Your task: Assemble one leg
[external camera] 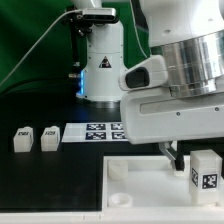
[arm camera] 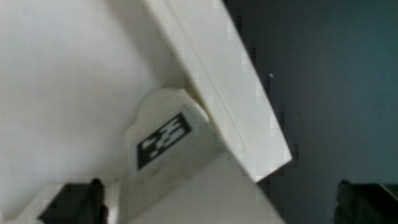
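A leg [external camera: 205,170], a small white post with a black-and-white tag facing the camera, stands upright on the right part of the large white square tabletop piece [external camera: 140,182]. In the wrist view the leg [arm camera: 167,134] shows its tag next to the raised rim [arm camera: 228,90] of that piece. My gripper [external camera: 172,156] hangs just to the exterior view's left of this leg, low over the white piece. In the wrist view my gripper [arm camera: 222,205] is open, its dark fingertips [arm camera: 75,203] far apart and holding nothing.
Two more white legs [external camera: 22,140] [external camera: 49,137] lie on the black table at the exterior view's left. The marker board [external camera: 100,131] lies behind the white piece. A white robot base [external camera: 100,60] stands at the back. The arm's body fills the upper right.
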Controlling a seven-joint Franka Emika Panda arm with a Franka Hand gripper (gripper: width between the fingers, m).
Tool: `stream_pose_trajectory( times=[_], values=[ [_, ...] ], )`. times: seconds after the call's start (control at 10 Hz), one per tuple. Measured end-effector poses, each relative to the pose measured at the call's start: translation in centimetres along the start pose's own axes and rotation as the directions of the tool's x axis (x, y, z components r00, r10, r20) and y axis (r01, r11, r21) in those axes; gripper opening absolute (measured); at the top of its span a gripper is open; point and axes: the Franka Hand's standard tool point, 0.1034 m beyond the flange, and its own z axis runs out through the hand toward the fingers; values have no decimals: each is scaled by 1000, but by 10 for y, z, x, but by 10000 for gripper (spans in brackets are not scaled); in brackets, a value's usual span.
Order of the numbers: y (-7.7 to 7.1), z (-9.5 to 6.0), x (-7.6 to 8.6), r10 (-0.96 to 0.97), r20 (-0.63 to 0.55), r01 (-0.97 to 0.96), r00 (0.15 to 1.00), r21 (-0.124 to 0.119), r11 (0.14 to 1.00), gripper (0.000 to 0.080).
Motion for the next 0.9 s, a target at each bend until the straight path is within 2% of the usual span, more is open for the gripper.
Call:
stream_pose_trajectory(
  times=[0.1,0.2,0.4,0.5,0.6,0.7,0.8,0.9],
  values=[
    [1,1,2,-155,-2,155,988,-24,988,649],
    [1,3,2,-296,3,296,955,-39,954,649],
    [2,3,2,-261,2,261,965,-37,965,649],
    [2,3,2,-264,2,264,964,-37,964,557],
    [1,3,1,-173,-1,173,985,-30,985,557],
    [0,3,1,-92,-2,92,996,-27,995,351],
    [5,4,2,25,-6,-25,1000,-32,999,304],
    [6,3,2,137,-8,-137,991,-28,990,304]
  ],
)
